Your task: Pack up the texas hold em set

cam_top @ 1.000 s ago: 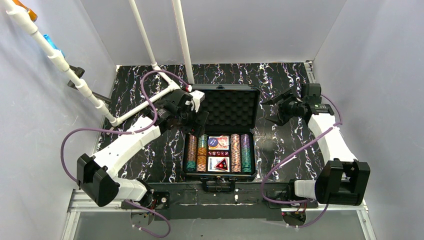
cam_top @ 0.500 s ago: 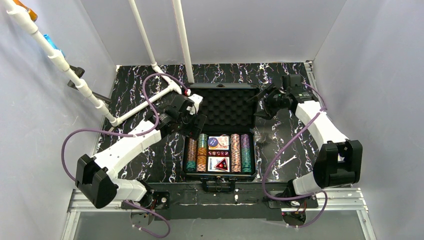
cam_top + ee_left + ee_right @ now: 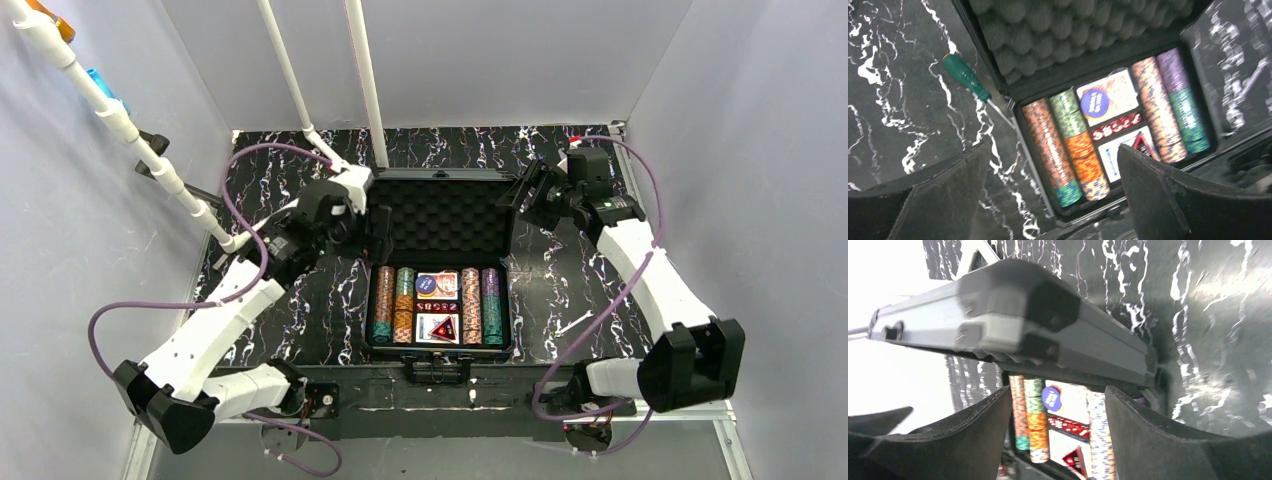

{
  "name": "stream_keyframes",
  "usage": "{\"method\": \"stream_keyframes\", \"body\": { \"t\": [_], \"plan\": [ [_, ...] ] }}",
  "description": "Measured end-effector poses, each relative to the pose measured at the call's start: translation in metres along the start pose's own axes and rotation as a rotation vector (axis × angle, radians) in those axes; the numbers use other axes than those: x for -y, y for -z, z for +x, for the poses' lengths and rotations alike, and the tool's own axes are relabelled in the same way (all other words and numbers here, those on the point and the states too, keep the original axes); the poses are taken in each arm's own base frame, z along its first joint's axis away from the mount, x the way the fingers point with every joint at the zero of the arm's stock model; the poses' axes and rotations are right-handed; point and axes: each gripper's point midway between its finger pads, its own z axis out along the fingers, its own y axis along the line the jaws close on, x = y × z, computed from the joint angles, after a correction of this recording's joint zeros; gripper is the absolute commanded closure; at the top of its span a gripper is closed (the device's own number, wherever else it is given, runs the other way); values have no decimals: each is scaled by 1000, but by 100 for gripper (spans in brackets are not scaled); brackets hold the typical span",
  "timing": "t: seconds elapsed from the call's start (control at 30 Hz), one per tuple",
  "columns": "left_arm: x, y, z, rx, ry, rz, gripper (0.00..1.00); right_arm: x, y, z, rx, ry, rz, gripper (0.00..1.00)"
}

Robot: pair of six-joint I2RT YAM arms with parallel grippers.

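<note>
Now, with both jaws apart beside the lid (image 3: 447,215), we can shut it clear of the green-handled tool (image 3: 966,77).

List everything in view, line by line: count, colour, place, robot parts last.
black rectangular hard case with foam-lined lid: one, black, table centre, open
striped round poker chips: four rows, mixed colours, case sides
card decks: two, pale, case middle
tiny red dice: one row, red, between decks
red triangle piece: one, red, on nearer deck
green-handled metal tool: one, green, left of case
thin white stick: one, white, right of case
white plastic pipes: several, white, table's far left
black marbled table: one, black, underneath
left end effector: one, black, open, beside lid's left edge
right end effector: one, black, open, at lid's right edge
</note>
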Motion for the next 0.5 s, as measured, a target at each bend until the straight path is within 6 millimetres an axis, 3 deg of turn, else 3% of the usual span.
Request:
{"method": "stream_keyframes", "body": {
  "t": [0.13, 0.3, 0.5],
  "plan": [
    [-8, 7, -36, 45, 165, 57, 2, -11, 23, -17, 86, 158, -18, 17],
    [-37, 3, -97, 112, 416, 118, 3, -28, 40, -51, 159, 169, -47, 18],
    [-57, -34, -132, 70, 610, 232, 17, -25, 38, -65, 130, 87, -84, 24]
  ]
}}
